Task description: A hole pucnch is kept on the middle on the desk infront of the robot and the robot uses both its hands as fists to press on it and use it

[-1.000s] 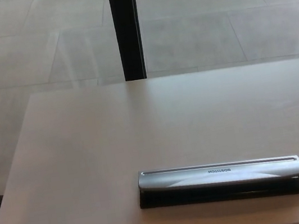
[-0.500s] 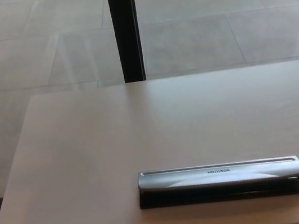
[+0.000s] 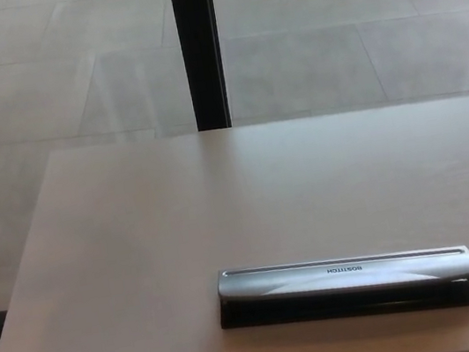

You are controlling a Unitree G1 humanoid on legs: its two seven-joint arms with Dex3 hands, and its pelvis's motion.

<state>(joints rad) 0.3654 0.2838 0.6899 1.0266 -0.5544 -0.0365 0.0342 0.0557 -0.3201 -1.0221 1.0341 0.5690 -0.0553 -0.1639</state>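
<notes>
Head view: no robot hands in frame, so finger state can't be told.
Punch: long silver-lidded hole punch on a black base (image 3: pixel 348 282), lower centre-right, lying flat and lengthwise.
Desk: pale beige matte desk (image 3: pixel 178 212).
Background: black vertical post (image 3: pixel 199 48), upper centre.

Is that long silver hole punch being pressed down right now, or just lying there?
Just lying there. The hole punch rests flat on the desk; no hand touches it.
</notes>
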